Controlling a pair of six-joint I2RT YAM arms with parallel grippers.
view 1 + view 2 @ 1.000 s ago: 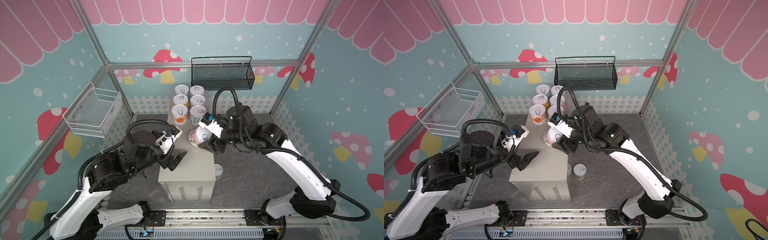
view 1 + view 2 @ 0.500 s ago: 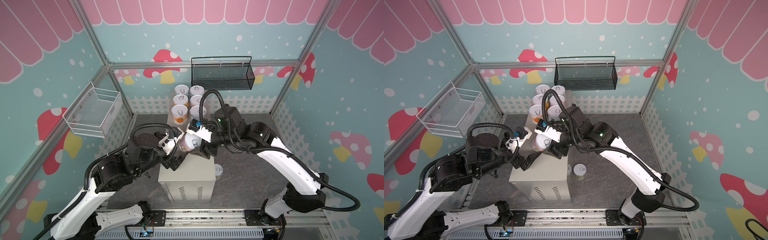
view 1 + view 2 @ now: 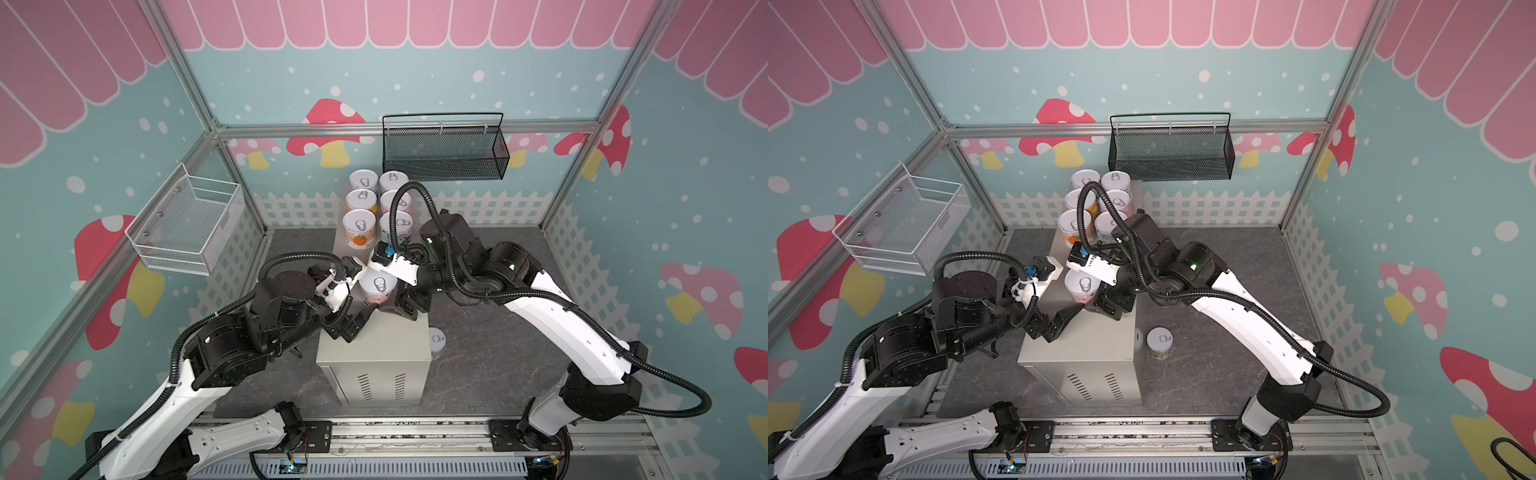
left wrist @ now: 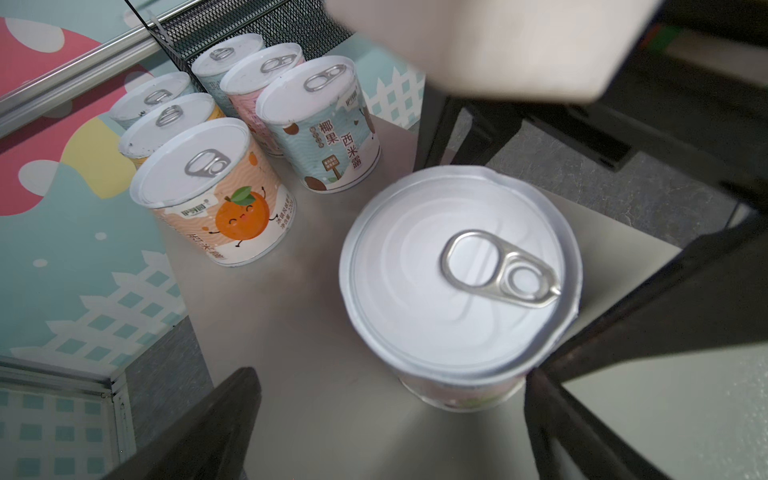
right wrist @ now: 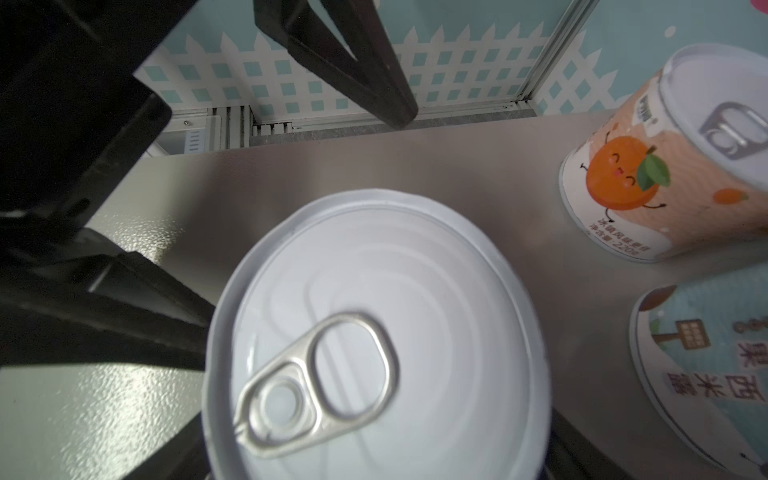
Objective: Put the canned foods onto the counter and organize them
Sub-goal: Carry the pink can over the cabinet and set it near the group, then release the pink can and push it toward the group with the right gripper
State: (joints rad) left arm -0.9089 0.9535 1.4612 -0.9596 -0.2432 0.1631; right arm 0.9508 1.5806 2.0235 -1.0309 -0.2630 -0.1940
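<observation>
Standing upright on the counter, the pink-labelled can is no longer tilted in the air as it was a second ago. The right gripper has brought it across and down, and the can now sits between that gripper's jaws with its base on the metal top. Whether those jaws still press its sides or have let go cannot be told, because in the right wrist view the white lid hides both contact points.

The left gripper has stayed nearly still on its own side. Its fingers are spread wide with nothing in them, and the can stands just ahead of them, near their tips.

Beyond both grippers, six cans stand in two neat rows at the far end of the counter. The new can is apart from the nearest pair and not yet in line.

This looks like a set-down, or a handover to the left arm for the final push into the row. That makes seven cans up. The last can waits on the floor, below and behind the right gripper, beside the counter's wall.
</observation>
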